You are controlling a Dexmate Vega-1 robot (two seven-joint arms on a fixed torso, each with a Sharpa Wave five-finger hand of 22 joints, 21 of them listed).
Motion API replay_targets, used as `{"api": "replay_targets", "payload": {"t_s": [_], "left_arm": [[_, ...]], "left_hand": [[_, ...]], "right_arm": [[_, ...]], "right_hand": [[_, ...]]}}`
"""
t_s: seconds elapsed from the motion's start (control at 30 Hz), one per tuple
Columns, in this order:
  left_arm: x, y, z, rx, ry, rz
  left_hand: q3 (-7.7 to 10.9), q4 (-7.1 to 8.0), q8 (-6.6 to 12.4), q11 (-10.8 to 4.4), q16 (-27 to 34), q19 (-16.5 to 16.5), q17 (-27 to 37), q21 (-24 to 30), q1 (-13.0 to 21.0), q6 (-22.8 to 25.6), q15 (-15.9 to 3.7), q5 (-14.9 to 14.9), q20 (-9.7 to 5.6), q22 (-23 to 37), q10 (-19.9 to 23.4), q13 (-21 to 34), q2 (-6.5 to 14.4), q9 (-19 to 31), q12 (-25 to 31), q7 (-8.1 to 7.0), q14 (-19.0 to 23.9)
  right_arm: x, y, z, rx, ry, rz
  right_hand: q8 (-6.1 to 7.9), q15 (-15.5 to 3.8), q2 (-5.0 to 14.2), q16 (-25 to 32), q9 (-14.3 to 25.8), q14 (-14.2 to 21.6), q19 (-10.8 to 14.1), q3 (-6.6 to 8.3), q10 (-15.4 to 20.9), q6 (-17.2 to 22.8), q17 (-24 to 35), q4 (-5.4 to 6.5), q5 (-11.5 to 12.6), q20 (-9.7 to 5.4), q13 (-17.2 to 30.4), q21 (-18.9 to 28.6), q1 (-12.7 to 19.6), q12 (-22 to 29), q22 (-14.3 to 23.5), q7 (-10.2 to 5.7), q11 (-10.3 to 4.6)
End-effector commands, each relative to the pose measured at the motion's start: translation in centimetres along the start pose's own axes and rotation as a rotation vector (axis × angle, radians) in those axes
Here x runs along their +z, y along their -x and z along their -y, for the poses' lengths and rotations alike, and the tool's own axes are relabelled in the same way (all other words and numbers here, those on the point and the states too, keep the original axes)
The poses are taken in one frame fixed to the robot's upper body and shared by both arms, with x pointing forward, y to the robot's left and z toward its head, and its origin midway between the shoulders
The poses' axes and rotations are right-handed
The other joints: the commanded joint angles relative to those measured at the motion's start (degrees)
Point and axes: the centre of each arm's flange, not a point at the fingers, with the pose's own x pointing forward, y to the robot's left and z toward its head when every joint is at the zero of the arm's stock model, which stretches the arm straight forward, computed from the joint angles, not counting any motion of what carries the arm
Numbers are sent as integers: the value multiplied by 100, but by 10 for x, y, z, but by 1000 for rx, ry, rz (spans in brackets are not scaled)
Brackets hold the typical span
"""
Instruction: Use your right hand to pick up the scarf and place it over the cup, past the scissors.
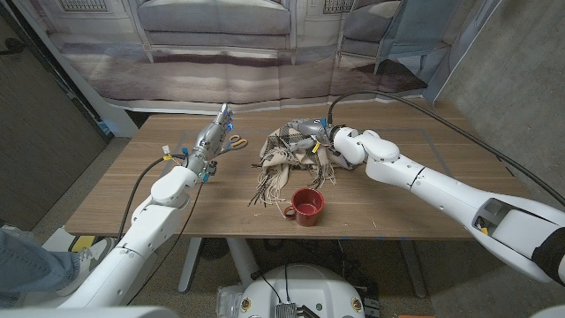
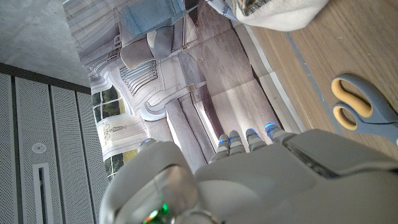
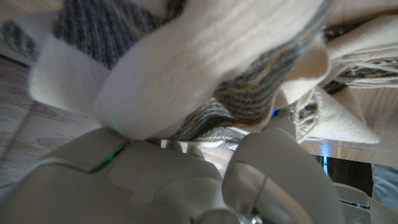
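Now reaching into scarf (image 1: pixel 291 152) folds with right hand (image 1: pixel 320 134), cup (image 1: pixel 307 207) just below, ready to drape.

**What can't be made out**

Right hand (image 1: pixel 316 134): fingers buried in the scarf (image 1: pixel 290 152); grip hidden, can't tell if it holds the cloth. Right wrist view: scarf (image 3: pixel 205 68) pressed close to the lens, blurred, cut off at the edges. Scissors (image 1: pixel 237 141): partly behind the left hand (image 1: pixel 212 141). Left wrist view: scissors (image 2: pixel 364 109) blades run off the frame; only handles visible.
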Motion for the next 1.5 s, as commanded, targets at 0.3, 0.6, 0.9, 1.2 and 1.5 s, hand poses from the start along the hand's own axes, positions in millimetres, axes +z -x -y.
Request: {"api": "replay_targets", "payload": {"t_s": [0.3, 0.6, 0.9, 1.2, 1.5], "left_arm": [[1, 3, 1, 4, -1, 2], [3, 2, 1, -2, -5, 3], [5, 1, 0, -5, -8, 4], [4, 0, 0, -6, -6, 1], [2, 1, -1, -4, -3, 1]], "left_hand": [[-51, 1, 11, 8, -20, -294, 13, -2, 46, 38, 26, 28, 10, 10, -10, 11, 27, 30, -1, 20, -1], [-62, 2, 9, 10, -19, -296, 13, -2, 50, 40, 26, 28, 23, 10, -12, 11, 33, 30, -3, 20, 3], [-69, 2, 8, -2, -21, -300, 13, -4, 54, 43, 24, 28, 30, 10, -15, 11, 36, 30, -5, 16, -1], [-78, 3, 10, 16, -21, -303, 13, -5, 57, 52, 31, 28, 36, 11, -7, 11, 40, 30, -2, 13, 2], [-86, 4, 8, 14, -22, -305, 13, -6, 60, 53, 26, 28, 53, 11, -5, 11, 44, 30, -2, 6, -1]], "right_arm": [[2, -8, -13, 48, 1, 4], [1, -8, -17, 56, 2, -4], [0, -10, -21, 51, 16, -15], [-1, -10, -25, 51, 38, -33], [-1, -12, -29, 58, 49, -42]], "right_hand": [[32, -5, 54, 51, 24, 199, 412, 30, 94, 55, 22, -63, 95, 3, 24, 148, 193, 62, 26, -1, -3], [42, 3, 69, 45, 25, 217, 483, 38, 134, 89, 22, -74, 109, 15, 25, 160, 237, 76, 25, -16, -9], [40, -14, 86, 40, 25, 232, 532, 48, 147, 92, 23, -83, 119, 19, 26, 166, 277, 79, 23, -20, -12], [39, -23, 98, 33, 26, 238, 573, 57, 165, 95, 24, -93, 129, 23, 28, 167, 316, 84, 21, -25, -9], [59, -90, 133, 51, 29, 342, 729, 79, 190, 164, 27, -111, 149, 10, 31, 197, 406, 90, 22, -54, -15]]}}
